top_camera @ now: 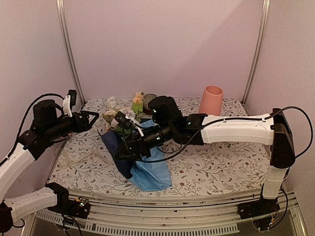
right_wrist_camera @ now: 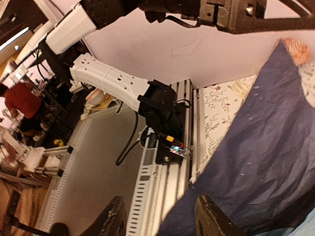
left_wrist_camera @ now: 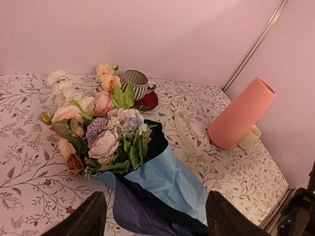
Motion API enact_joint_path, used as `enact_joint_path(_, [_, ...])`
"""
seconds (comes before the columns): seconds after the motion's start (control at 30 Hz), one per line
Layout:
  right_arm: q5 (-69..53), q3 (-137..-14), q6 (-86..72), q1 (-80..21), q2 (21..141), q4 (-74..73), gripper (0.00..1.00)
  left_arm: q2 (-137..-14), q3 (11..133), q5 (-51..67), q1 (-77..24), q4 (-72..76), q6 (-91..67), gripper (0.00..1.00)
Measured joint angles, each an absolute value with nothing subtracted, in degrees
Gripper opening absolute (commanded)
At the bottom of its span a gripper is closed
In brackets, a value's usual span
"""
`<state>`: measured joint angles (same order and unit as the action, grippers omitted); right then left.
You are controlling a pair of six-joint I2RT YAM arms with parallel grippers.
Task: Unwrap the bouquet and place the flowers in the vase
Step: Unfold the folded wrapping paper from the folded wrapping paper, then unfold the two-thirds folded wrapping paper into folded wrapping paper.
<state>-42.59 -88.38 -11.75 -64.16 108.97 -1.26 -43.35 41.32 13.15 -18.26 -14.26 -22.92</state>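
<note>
Zero flowers (left_wrist_camera: 98, 128) in the vase (top_camera: 210, 101), which stood well beyond my right fingers (right_wrist_camera: 114, 221), part-open, empty. Bouquet (top_camera: 147, 174) lay wrapped on the table (top_camera: 221, 167) just beside them, ahead of my left fingers (left_wrist_camera: 88, 216), part-open, empty.

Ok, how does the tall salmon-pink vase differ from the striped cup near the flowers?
The matte salmon-pink tapered vase is plain; the dark-and-white striped cup is patterned. The vase is far taller than the cup. The cup sits on a red saucer beside the flowers; the vase stands apart, directly on the floral tablecloth. Both are open-topped and stand at the far side.
</note>
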Motion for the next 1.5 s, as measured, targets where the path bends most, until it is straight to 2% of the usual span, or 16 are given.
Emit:
enact_joint_path(0.2, [-34.6, -87.9, -7.3, -63.6, 108.2, -5.1, 0.55, -43.8, 45.8, 12.0, -18.2, -19.2, -20.4, 0.72])
enact_joint_path(0.53, [-23.2, -75.7, -9.1, -57.5, 97.3, -2.5, 0.53, -44.3, 54.0, 10.1, -18.2, -23.7, -16.8, 0.70])
enact_joint_path(0.8, [-20.5, -74.8, -12.3, -57.0, 102.2, -2.2, 0.57, -51.3, 54.2, 17.8, -18.5, -28.1, -17.0, 0.66])
enact_joint_path(0.87, [-19.8, -76.0, -13.6, -57.4, 105.8, -2.9, 0.61, -53.6, 53.1, 18.0, -19.0, -30.0, -17.7, 0.67])
enact_joint_path(1.0, [-16.4, -81.1, -15.4, -58.8, 113.1, -6.2, 0.71, -56.1, 49.4, 17.4, -19.6, -32.4, -20.3, 0.76])
enact_joint_path(1.07, [-14.5, -84.0, -15.8, -60.3, 116.0, -7.9, 0.72, -56.3, 46.9, 17.0, -19.7, -32.4, -22.0, 0.77])
enact_joint_path(1.3, [-8.7, -91.7, -15.9, -64.7, 120.6, -12.1, 0.73, -55.9, 40.6, 14.5, -19.8, -30.4, -26.7, 0.75])
enact_joint_path(1.5, [-3.8, -97.6, -15.6, -66.0, 123.8, -14.7, 0.72, -60.5, 38.0, 12.3, -19.8, -26.4, -30.5, 0.71])
